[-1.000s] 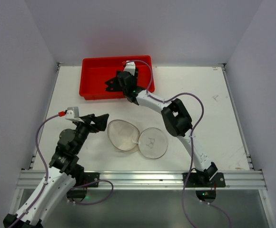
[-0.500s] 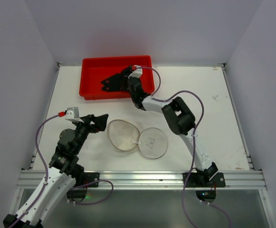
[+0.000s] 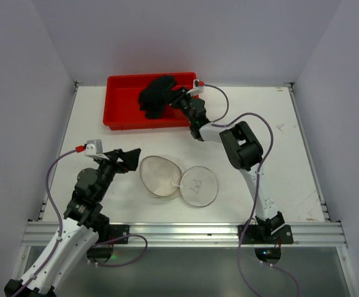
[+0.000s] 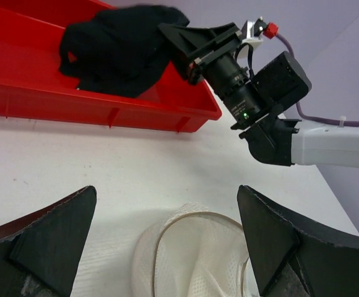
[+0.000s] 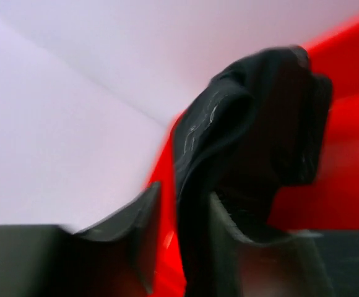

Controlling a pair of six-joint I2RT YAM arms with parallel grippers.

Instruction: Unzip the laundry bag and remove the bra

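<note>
The right gripper (image 3: 175, 99) is clamped on the bra (image 3: 156, 95): in the wrist view the black cloth runs between its two fingers (image 5: 143, 234) and bulges out past the tips. The left gripper (image 3: 129, 158) hangs with its jaws spread wide, holding nothing, just beside the left rim of the laundry bag (image 3: 161, 176).

The bra is a bunched, lumpy mass rather than a spread garment. Its longer axis runs roughly from the far rim of the red tray (image 3: 121, 102) toward the near rim, slanting a little to the left as it comes nearer. It points nowhere clearly (the wrist view is too blurred to tell any more about its shape).

The table (image 3: 278, 161) is white, with a metal rail along its near edge and pale grey-violet walls on the other three sides. The tray sits against the far edge, left of the middle. The mesh bag lies open near the middle of the near edge, its round lid flap (image 3: 198, 185) folded out flat to the right with a small dark mark showing.

The bra hangs at the gripper's fingertips, on their left, over the middle of the tray and well apart from the bag.
</note>
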